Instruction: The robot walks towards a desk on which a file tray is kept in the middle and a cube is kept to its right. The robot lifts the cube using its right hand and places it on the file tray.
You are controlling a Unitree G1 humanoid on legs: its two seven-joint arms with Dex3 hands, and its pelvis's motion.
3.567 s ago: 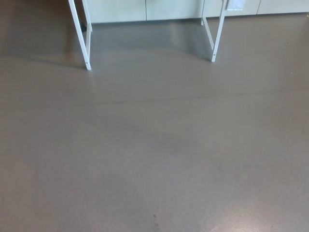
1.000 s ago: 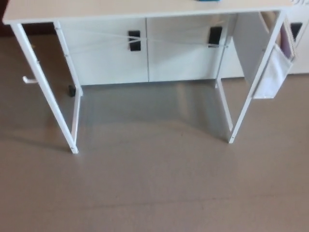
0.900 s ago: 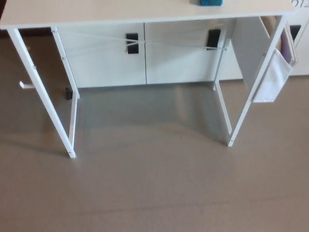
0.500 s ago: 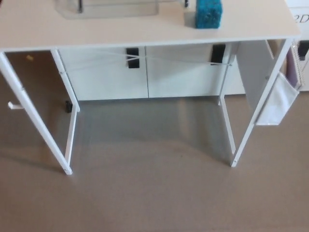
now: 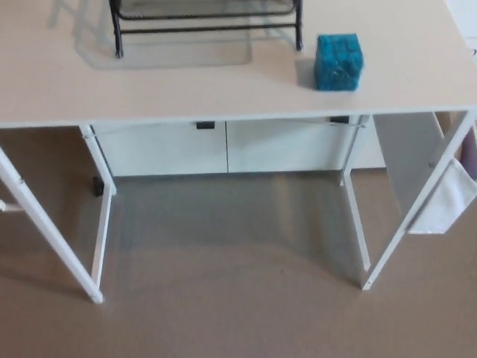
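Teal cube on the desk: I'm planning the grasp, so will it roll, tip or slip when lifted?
The cube sits flat on the desk, so rolling seems unlikely. Its equal sides suggest little tipping. Its surface looks textured, probably aiding grip.

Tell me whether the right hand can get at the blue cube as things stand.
Probably, though unconfirmed: the right hand is not in view. The cube stands on the desk, right of the file tray and apart from it, with bare desk between it and the near edge.

Matt pale desk top (image 5: 223, 89), black wire-mesh tray (image 5: 205, 11), dull teal cube (image 5: 338, 62), smooth floor (image 5: 238, 313).
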